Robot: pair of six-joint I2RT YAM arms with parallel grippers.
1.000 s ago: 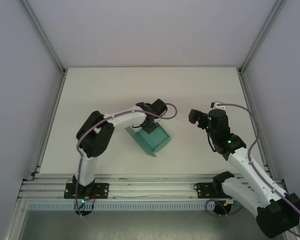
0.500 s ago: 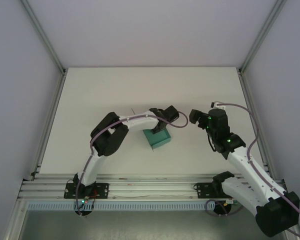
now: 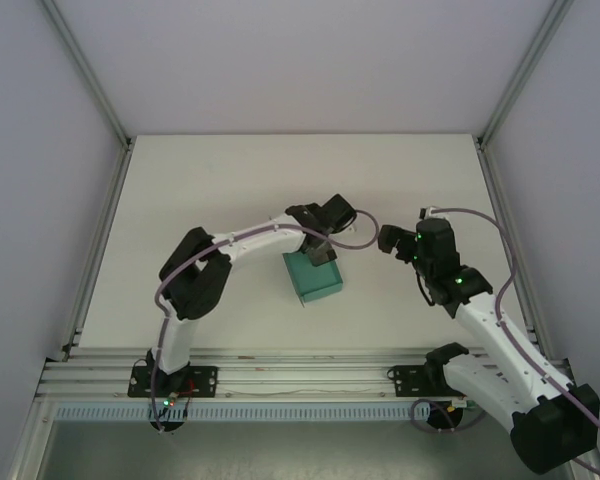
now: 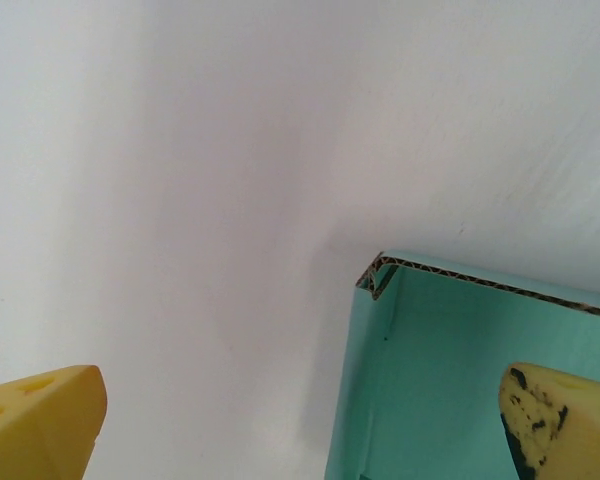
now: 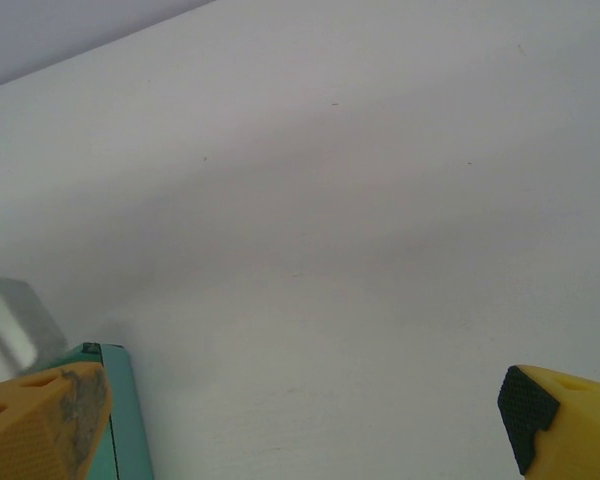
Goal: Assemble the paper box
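The paper box (image 3: 313, 280) stands near the middle of the table (image 3: 180, 190) as a shallow tray, walls up, open side skyward, so the folding looks largely done; whether any flap needs tucking I cannot tell. Its long axis seems to run from the table's far side to the near side, skewed slightly right. The left gripper (image 3: 321, 250) hangs spread wide and empty over its far wall, and the right gripper (image 3: 388, 238), right of the table's middle, gapes empty too
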